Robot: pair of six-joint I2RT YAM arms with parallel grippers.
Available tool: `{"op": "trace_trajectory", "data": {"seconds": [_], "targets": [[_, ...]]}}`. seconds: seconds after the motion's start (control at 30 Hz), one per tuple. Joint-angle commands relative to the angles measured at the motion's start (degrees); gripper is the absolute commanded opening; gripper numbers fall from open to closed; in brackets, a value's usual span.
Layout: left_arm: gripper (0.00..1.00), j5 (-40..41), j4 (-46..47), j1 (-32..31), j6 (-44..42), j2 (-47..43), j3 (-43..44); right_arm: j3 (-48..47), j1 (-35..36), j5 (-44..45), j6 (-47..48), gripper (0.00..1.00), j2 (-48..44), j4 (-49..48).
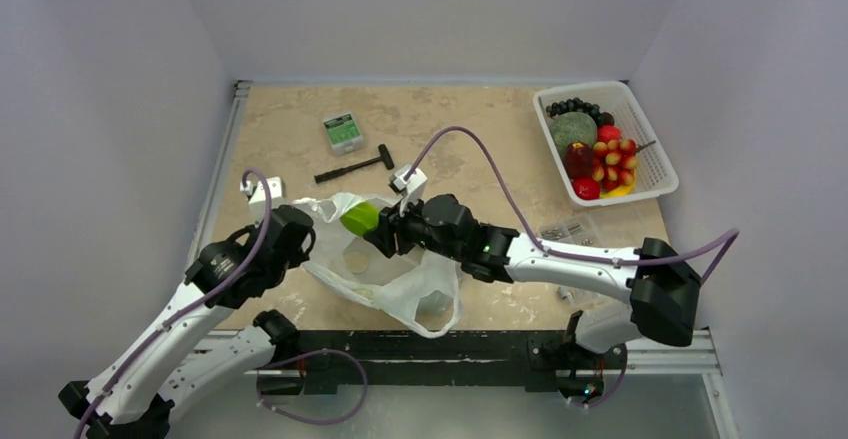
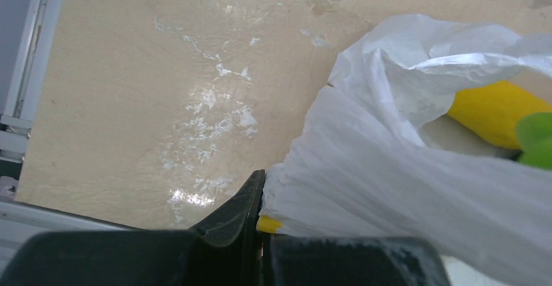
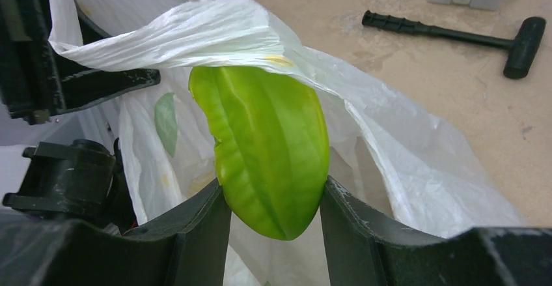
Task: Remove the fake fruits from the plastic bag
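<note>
The white plastic bag (image 1: 400, 279) lies crumpled at the table's front centre. My right gripper (image 1: 385, 229) is shut on a ridged green fruit (image 1: 360, 219) and holds it at the bag's mouth. In the right wrist view the green fruit (image 3: 270, 146) sits between both fingers (image 3: 195, 230), with the bag (image 3: 403, 169) around and behind it. My left gripper (image 1: 300, 231) is shut on the bag's left edge; in the left wrist view its jaws pinch bunched white plastic (image 2: 390, 188). A yellow fruit (image 2: 491, 111) shows inside the bag there.
A white basket (image 1: 655, 174) with several fruits stands at the back right. A black mallet (image 1: 355, 167) and a small clear box with a green label (image 1: 343, 131) lie behind the bag. A clear bag of screws (image 1: 567, 229) lies to the right.
</note>
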State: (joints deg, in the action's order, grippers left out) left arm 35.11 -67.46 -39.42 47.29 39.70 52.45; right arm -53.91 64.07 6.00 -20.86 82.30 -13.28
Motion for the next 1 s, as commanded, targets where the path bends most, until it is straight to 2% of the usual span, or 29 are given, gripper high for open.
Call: {"op": "trace_trajectory", "data": {"seconds": [0.0,0.2,0.37,0.43,0.5,0.67,0.8,0.97], "targets": [[0.00,3.21,1.44,1.33,-5.52,1.05,0.10,0.04,-0.07,2.66,2.53,0.11,-5.30,0.06],[0.00,4.53,3.14,1.45,-7.62,0.43,-1.08,6.00,-0.09,11.83,9.05,0.11,-15.20,6.24],[0.00,5.22,4.33,1.45,-7.69,0.42,-1.82,10.23,-1.50,26.54,11.95,0.11,-24.82,8.07],[0.00,5.42,4.24,1.45,-7.52,0.78,-1.81,10.98,-4.70,29.97,11.35,0.10,-26.65,8.64],[0.00,5.32,4.32,1.38,-7.47,1.05,-1.85,10.58,-11.36,29.87,8.64,0.08,-27.07,9.84],[0.00,5.24,4.33,1.45,-7.45,0.85,-1.79,5.10,-28.17,28.57,3.32,0.11,-20.92,10.41],[0.00,5.19,5.01,1.42,-7.71,-0.26,-2.27,-2.41,-36.41,29.92,2.31,0.09,-11.91,12.53],[0.00,4.80,5.05,1.02,-7.65,-0.67,-2.35,-9.54,-47.11,29.50,-4.37,0.09,-3.79,19.32]]}}
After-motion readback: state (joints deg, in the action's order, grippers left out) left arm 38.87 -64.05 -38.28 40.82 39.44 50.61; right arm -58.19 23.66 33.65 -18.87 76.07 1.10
